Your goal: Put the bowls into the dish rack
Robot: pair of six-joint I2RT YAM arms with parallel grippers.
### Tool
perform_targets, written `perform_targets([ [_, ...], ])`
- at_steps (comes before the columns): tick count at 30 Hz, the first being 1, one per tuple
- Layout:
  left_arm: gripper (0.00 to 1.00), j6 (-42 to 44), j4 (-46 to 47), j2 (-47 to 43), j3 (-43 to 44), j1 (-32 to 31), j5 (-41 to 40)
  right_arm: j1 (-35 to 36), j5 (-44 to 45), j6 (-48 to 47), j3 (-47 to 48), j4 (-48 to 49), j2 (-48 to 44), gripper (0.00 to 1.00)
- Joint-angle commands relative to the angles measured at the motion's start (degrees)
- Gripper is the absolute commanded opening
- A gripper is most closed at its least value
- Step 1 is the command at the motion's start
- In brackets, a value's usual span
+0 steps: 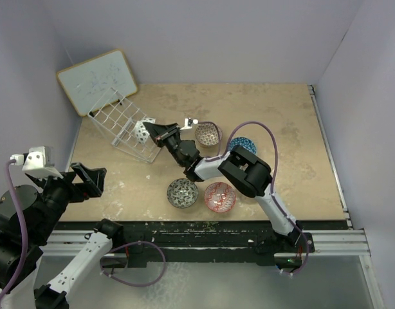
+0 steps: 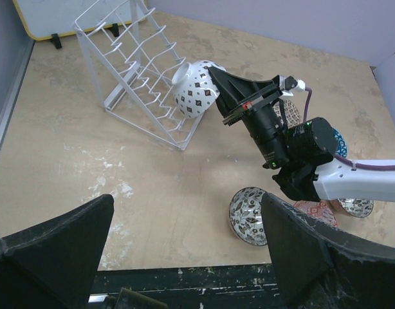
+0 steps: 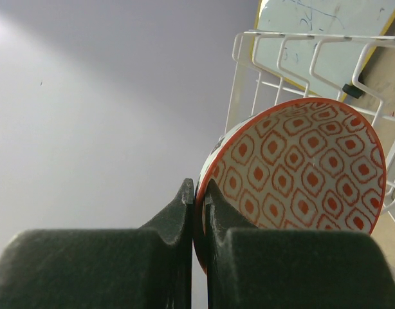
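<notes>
My right gripper is shut on the rim of a bowl with a red-orange diamond inside and a white, black-diamond outside. It holds the bowl on edge against the near right side of the white wire dish rack, among the wires. On the table lie a grey leaf-pattern bowl, a red bowl, a brown-rimmed bowl and a blue bowl. My left gripper is open and empty over the near left edge; the grey bowl lies well away from it, toward the middle of the table.
A wood-framed whiteboard leans at the far left behind the rack. The right arm stretches across the middle over the bowls, with its purple cable looped above it. Walls close the left, back and right sides.
</notes>
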Motion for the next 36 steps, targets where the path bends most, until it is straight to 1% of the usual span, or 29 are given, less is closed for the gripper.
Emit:
perform_targets([
  [1, 0.99, 1.43, 0.68, -0.18, 0.14, 0.27, -0.47, 0.49, 2.28, 3.60, 3.97, 4.00, -0.29, 0.00],
  [13, 0.99, 1.67, 0.09, -0.62, 0.49, 0.31, -0.88, 0.69, 3.59, 5.63, 5.49, 2.67, 2.57, 0.00],
  [21, 0.99, 1.42, -0.76, -1.06, 0.88, 0.35, -0.96, 0.74, 4.41, 6.18, 6.30, 3.63, 3.71, 0.00],
  [28, 0.99, 1.21, -1.09, -1.41, 0.87, 0.35, -1.14, 0.78, 4.56, 10.00, 7.17, 4.51, 5.22, 0.00],
  [36, 0.99, 1.22, -1.14, -1.46, 0.58, 0.26, -0.84, 1.17, 7.09, 11.22, 4.75, 5.80, 2.15, 0.00],
])
